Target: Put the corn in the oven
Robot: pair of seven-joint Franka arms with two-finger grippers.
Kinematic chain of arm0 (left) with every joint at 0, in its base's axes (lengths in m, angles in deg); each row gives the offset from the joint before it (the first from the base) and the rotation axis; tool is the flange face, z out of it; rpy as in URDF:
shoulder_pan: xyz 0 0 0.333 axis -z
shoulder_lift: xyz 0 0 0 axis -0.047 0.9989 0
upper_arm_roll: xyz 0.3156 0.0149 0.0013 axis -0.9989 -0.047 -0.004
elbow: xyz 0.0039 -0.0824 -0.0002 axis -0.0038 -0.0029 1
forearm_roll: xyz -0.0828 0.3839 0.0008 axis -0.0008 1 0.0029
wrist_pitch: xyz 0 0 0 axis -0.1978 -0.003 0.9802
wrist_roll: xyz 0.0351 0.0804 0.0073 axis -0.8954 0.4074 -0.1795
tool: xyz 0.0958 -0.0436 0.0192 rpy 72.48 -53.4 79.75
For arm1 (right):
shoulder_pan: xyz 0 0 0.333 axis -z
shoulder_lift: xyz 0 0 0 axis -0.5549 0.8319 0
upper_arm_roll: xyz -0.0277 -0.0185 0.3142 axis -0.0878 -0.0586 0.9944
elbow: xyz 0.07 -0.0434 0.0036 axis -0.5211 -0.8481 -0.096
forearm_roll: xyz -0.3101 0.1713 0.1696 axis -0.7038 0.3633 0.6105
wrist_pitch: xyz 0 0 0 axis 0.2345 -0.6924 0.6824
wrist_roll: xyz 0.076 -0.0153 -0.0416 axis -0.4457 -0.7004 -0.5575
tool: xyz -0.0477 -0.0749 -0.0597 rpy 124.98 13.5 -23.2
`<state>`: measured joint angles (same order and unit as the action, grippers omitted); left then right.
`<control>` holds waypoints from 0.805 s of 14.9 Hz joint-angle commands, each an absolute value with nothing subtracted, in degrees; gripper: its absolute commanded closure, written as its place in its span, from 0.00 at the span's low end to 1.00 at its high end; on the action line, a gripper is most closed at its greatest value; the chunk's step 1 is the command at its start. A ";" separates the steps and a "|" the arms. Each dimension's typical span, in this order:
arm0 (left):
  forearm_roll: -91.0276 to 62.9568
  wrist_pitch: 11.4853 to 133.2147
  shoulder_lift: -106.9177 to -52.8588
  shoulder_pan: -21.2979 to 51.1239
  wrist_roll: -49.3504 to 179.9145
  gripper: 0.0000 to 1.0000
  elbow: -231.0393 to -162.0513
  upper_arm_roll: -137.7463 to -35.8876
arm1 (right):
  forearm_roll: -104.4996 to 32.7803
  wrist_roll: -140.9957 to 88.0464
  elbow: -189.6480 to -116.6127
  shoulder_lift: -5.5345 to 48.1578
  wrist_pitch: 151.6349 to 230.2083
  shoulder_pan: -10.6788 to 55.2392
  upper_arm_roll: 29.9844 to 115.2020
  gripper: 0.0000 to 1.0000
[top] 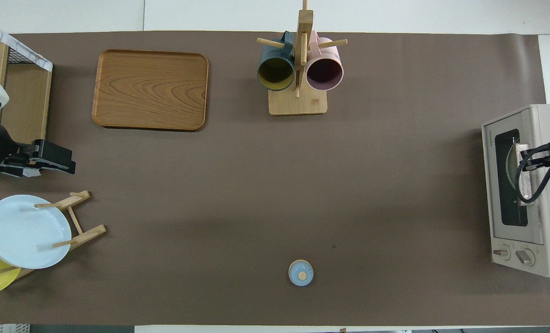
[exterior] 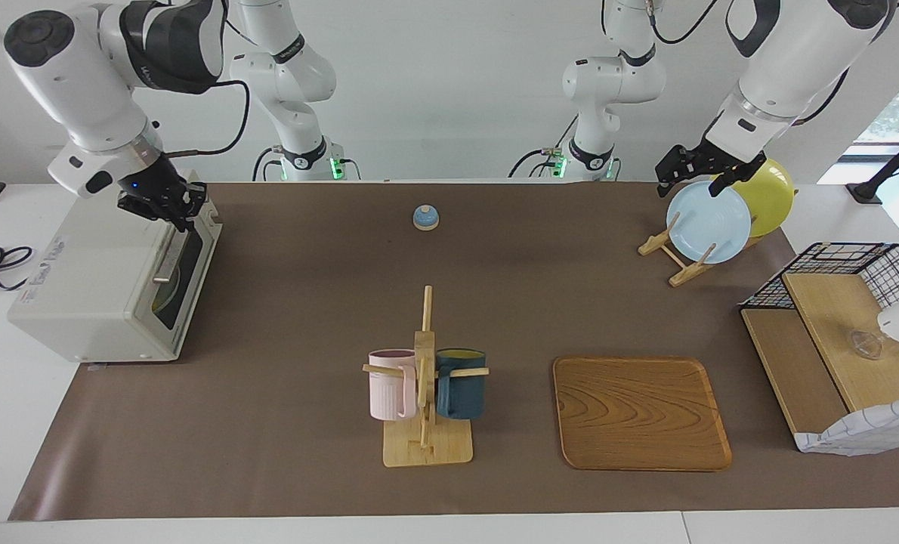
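The off-white oven [exterior: 79, 295] stands at the right arm's end of the table, and its dark glass door [exterior: 181, 276] looks closed. It also shows in the overhead view [top: 534, 194]. No corn is in plain view. A yellowish shape [exterior: 161, 302] shows through the glass, and I cannot tell what it is. My right gripper [exterior: 168, 205] is at the top edge of the oven door, just above the metal bar handle [exterior: 168, 261]. My left gripper [exterior: 693, 181] hangs open and empty over the plate rack.
A wooden rack [exterior: 680, 257] holds a pale blue plate [exterior: 708, 223] and a round yellow plate [exterior: 768, 195]. A mug tree [exterior: 425, 378] holds a pink and a dark blue mug. There is also a wooden tray [exterior: 638, 412], a wire shelf [exterior: 842, 332] and a small blue bell [exterior: 425, 217].
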<state>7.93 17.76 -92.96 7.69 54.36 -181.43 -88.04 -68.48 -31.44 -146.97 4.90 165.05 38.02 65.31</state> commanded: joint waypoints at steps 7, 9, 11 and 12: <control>8.03 20.54 -92.76 8.06 54.94 0.00 -180.86 -88.35 | -67.15 -24.45 -137.80 7.55 158.40 35.90 66.53 0.00; 8.02 20.63 -92.85 7.88 54.94 0.00 -180.86 -88.35 | -67.33 -24.45 -137.80 7.55 159.19 35.90 67.32 0.00; 8.03 20.80 -92.76 7.79 54.85 0.00 -180.86 -88.35 | -66.80 -24.63 -137.97 7.55 159.02 35.47 66.89 0.00; 8.03 21.50 -92.76 7.79 54.85 0.00 -180.86 -88.35 | -68.11 -24.54 -137.80 7.29 158.49 33.72 66.80 0.00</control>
